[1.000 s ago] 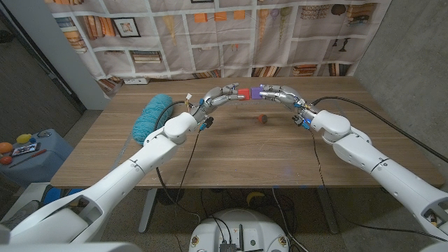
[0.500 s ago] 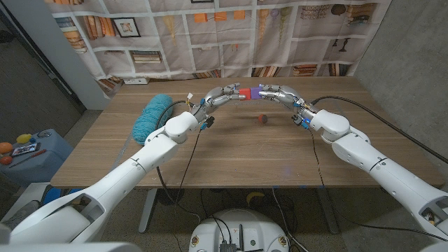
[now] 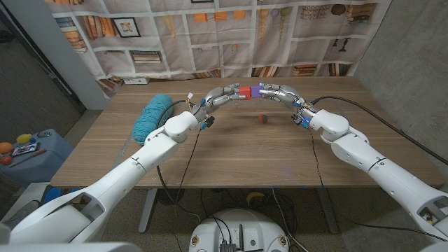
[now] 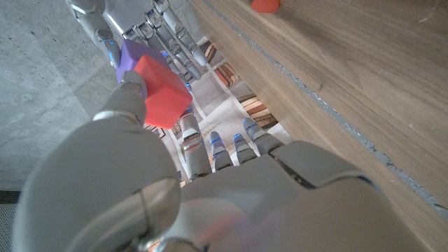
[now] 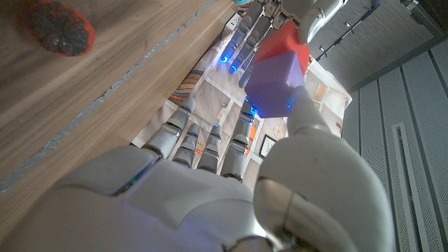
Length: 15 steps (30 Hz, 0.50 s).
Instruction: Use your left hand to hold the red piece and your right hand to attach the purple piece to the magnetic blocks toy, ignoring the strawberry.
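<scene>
Red piece [image 3: 245, 92] and purple piece [image 3: 256, 91] touch side-by-side, held above table [image 3: 231, 150].

left hand [image 3: 222, 95] holding red piece [image 3: 245, 92], right hand [image 3: 278, 94] holding purple piece [image 3: 257, 91], blocks touching, strawberry [image 3: 262, 119] on table [image 3: 231, 154]

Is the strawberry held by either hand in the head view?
No, the strawberry lies alone on the table, while the left hand and right hand hold blocks above it.

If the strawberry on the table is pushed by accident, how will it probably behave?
The strawberry looks small and rounded, so it would probably roll or skid on the smooth wooden table. It lies free of both hands, so it likely moves easily. Its weight is unclear.
</scene>
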Available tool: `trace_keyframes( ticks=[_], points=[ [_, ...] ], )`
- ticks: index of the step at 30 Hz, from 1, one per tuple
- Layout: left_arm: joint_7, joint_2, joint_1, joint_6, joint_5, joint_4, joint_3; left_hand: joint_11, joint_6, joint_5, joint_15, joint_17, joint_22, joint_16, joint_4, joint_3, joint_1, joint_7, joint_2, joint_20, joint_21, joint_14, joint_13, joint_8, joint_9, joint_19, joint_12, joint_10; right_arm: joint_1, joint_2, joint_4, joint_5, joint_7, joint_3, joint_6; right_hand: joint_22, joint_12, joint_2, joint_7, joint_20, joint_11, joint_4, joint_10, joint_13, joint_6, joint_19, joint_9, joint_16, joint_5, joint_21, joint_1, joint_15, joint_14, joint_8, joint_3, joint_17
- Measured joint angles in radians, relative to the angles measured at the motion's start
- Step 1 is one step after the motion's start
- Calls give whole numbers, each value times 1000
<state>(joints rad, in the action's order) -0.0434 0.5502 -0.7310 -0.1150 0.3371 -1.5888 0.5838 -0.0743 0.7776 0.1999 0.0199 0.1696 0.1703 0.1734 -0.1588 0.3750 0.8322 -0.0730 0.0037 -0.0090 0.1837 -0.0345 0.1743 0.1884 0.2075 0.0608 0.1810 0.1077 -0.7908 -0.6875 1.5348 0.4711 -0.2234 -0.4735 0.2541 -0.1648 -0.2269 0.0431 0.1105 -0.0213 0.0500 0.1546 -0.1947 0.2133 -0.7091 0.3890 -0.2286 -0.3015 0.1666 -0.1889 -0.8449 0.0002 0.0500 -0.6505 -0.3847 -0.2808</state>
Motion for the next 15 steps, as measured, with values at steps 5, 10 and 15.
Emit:
trace_keyframes(
  ticks=[5,10,15],
  points=[
    [-5,0,0,0,8,3,0,12,-2,0,5,0,0,0,4,-4,-24,-3,-8,2,0,-9,0,0,0,-9,0,-12,-1,1,0,1,3,0,2,0,0,0,0,0,0,-1,0,0,0,0,2,0,0,0,0,0,0,0,2,0],
    [-9,-2,0,1,15,4,0,28,2,0,9,0,0,0,8,-8,-29,-2,-9,2,0,-13,0,0,0,-9,0,-10,-4,2,-1,1,4,0,6,0,0,0,-3,0,0,-1,0,0,-3,0,5,0,0,0,0,0,0,0,2,0],
    [-11,-4,0,1,21,6,0,40,-10,0,15,0,0,0,9,-15,-40,10,-11,9,0,-18,0,0,0,-16,0,-13,-6,2,-1,1,6,1,8,0,0,0,-3,0,0,0,0,0,-3,0,6,0,0,0,0,0,0,0,3,0]
  ],
)
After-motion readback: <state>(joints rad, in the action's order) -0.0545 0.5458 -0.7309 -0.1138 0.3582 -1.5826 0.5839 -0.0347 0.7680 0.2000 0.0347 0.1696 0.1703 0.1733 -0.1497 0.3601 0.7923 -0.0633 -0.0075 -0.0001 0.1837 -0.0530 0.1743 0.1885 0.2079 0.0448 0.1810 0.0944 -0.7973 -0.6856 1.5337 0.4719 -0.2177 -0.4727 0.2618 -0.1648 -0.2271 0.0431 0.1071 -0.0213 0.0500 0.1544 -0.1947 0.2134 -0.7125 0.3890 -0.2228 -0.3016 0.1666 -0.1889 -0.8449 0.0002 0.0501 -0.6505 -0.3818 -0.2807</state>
